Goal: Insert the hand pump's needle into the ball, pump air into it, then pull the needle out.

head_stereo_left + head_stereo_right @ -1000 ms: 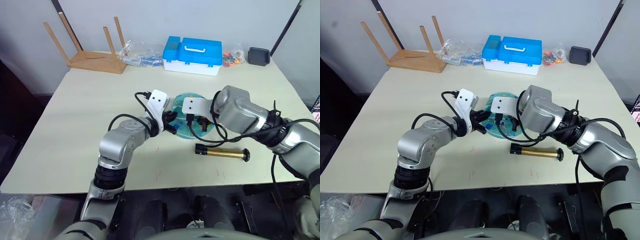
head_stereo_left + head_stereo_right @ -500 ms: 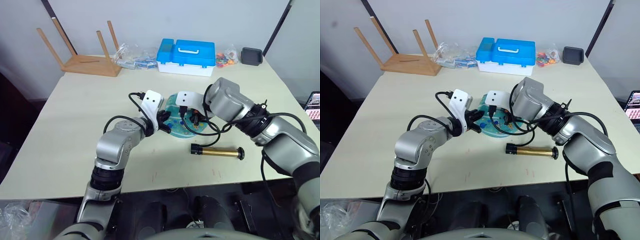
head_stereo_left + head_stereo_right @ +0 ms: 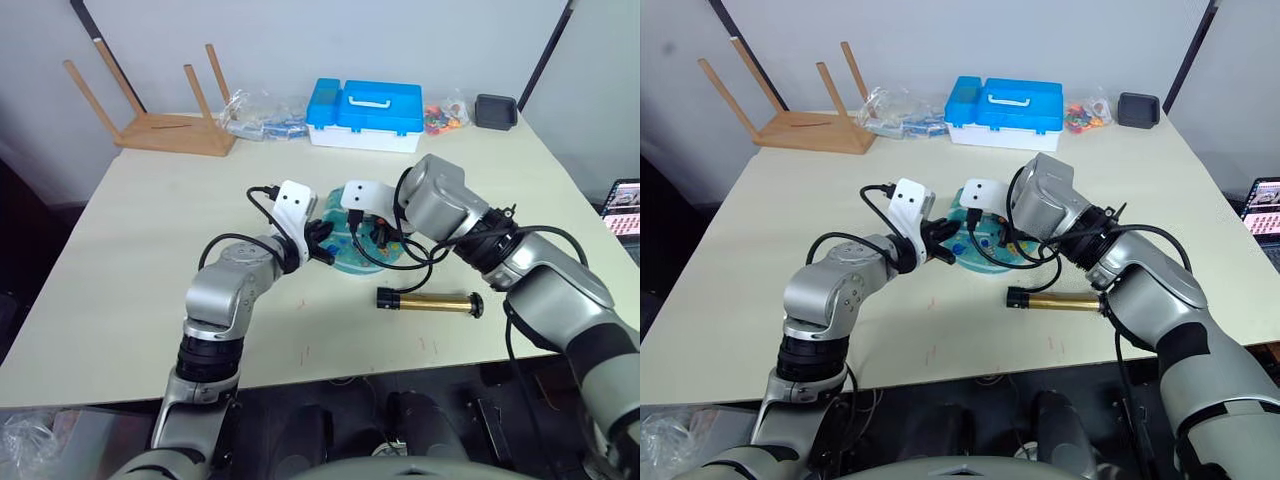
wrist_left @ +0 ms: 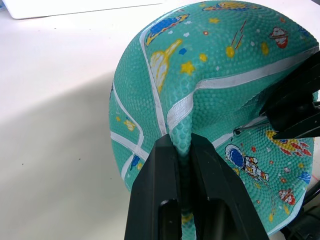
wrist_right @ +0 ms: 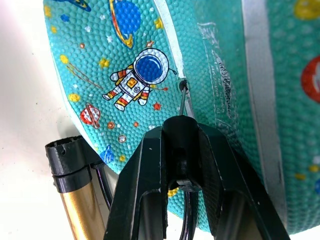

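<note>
Your pale table point(image 3: 140, 270): ball point(image 3: 352, 262) between both claws; hand pump point(image 3: 430, 300) near right claw; beyond them, blue case point(image 3: 362, 114), upturned stool point(image 3: 160, 125).

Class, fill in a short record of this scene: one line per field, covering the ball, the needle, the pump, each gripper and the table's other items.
ball: teal, slack and flattened, mid-table
needle: tip at the ball's valve hole
pump: lying on the table beside the ball, hose looping to the needle
left gripper: shut on a pinched fold of the ball
right gripper: shut on the needle's black fitting
far edge: blue case, overturned wooden stool
</note>
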Robot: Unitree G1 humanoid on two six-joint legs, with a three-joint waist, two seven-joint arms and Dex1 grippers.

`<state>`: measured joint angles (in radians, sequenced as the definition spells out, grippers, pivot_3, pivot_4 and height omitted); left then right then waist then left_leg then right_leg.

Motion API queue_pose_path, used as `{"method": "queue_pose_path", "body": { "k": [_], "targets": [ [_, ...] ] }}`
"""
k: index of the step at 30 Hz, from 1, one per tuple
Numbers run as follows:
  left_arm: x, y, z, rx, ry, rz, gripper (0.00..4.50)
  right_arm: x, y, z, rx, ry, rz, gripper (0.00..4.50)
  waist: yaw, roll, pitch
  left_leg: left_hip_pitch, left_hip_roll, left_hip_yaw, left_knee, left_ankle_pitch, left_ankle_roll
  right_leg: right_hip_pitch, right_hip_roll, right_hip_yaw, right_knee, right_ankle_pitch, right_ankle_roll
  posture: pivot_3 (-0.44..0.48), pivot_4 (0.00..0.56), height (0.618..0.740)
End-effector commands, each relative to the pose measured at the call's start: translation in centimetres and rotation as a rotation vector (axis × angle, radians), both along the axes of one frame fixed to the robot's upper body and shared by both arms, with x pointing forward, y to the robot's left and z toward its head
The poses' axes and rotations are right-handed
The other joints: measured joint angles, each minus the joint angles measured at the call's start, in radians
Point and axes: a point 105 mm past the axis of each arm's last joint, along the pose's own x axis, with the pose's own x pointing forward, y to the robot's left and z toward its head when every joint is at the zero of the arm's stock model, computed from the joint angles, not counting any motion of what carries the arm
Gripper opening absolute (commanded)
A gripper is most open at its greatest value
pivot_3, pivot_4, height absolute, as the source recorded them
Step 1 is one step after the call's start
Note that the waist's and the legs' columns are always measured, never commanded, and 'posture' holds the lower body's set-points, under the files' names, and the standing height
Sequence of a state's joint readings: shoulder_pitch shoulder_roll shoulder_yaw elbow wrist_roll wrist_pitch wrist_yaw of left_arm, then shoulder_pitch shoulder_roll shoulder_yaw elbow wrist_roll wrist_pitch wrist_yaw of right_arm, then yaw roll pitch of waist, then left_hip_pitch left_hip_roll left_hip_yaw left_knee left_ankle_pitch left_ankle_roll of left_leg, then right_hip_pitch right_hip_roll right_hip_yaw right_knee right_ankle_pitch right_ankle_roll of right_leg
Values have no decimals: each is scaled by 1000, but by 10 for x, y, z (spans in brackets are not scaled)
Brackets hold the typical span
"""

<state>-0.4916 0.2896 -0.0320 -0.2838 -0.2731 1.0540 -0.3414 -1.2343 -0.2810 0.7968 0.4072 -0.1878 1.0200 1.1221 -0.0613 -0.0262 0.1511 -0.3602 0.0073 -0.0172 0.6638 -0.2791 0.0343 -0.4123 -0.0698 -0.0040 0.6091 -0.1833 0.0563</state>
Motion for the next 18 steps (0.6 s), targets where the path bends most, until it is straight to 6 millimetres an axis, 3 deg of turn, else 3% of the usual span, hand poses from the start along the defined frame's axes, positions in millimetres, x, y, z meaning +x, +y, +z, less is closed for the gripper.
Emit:
{"method": "queue_pose_path", "body": {
  "k": [1, 9, 18],
  "targets": [
    [-18, -49, -10, -63, 60, -216, 0, -30, 64, -11, 96, 35, 224, 339, -5, 2, -2, 0, 0, -1, 0, 0, 0, 0, 0, 0, 0, 0, 0, 0, 150, 740],
    [-20, -49, -12, -65, 70, -222, 0, -27, 76, -26, 126, 76, 176, 339, -8, -3, -13, 13, -2, -11, -9, -1, -2, 4, -1, -7, -1, 0, -1, 0, 150, 740],
    [-18, -44, -20, -73, 93, -208, 0, -29, 89, -15, 239, 85, 181, 339, -8, 2, -16, 20, -3, -24, -15, -3, -5, 5, 0, -18, -2, 0, -1, 0, 150, 740]
  ]
}}
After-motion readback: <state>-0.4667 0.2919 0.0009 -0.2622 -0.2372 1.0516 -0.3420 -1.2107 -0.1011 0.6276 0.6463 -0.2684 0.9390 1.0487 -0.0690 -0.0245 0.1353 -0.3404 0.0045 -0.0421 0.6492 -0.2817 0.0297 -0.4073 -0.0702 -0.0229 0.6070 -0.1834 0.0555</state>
